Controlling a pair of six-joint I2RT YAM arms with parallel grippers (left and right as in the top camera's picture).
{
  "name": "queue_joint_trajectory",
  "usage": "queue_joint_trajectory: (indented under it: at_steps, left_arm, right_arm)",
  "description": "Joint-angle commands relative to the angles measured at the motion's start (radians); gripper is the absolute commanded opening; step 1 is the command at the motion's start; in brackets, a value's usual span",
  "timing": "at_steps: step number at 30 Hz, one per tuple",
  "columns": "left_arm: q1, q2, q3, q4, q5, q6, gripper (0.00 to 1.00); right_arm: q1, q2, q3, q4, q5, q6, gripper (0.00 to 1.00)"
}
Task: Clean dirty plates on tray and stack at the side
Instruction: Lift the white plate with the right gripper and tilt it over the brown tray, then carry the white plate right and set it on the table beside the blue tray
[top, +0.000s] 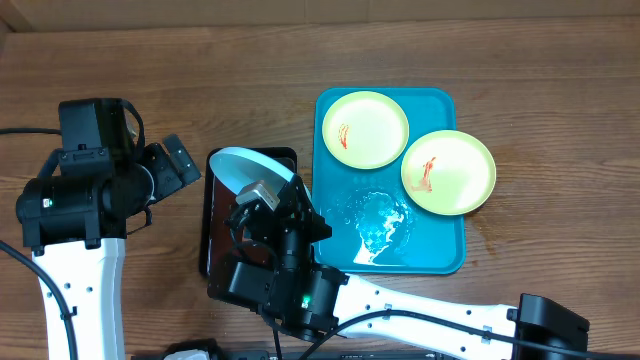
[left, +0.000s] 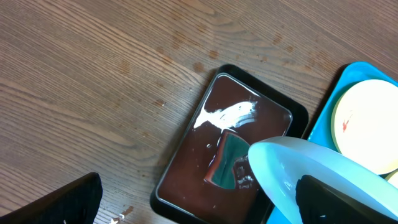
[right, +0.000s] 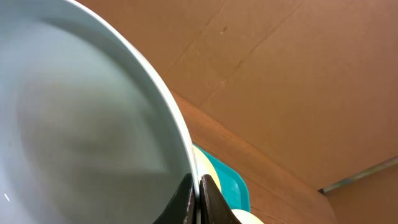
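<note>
My right gripper (top: 262, 194) is shut on the rim of one plate (top: 245, 165) and holds it tilted on edge over the dark brown tray (top: 215, 235). In the right wrist view the fingers (right: 198, 200) pinch that plate's rim (right: 81, 124). Two more plates, each with a red-orange smear, lie flat on the turquoise tray (top: 440, 262): one at the back (top: 365, 130), one at the right (top: 448, 172). My left gripper (top: 178, 160) is open and empty, left of the brown tray. Its view shows the held plate (left: 292, 171) beside its open fingers (left: 205, 211).
The dark brown tray (left: 186, 168) holds a green sponge (left: 225, 163) and a white foam smear (left: 227, 115). Water and foam (top: 380, 225) pool on the front of the turquoise tray. Bare wooden table lies to the left and behind.
</note>
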Motion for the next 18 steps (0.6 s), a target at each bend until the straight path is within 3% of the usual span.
queue_joint_trajectory:
  at_steps: [1,14,18]
  left_arm:
    - [0.005,-0.006,0.023,0.001,-0.017,0.016,1.00]
    - [0.005,-0.006,0.023,0.001,-0.017,0.016,1.00]
    - [0.005,-0.006,0.023,0.001,-0.017,0.016,1.00]
  right_arm:
    - [0.001,-0.039,0.033,0.007,0.033,0.000,0.04]
    - [-0.002,-0.039,0.033,0.007,0.031,0.001,0.04]
    - [-0.042,-0.039,0.033,-0.006,-0.095,0.095,0.04]
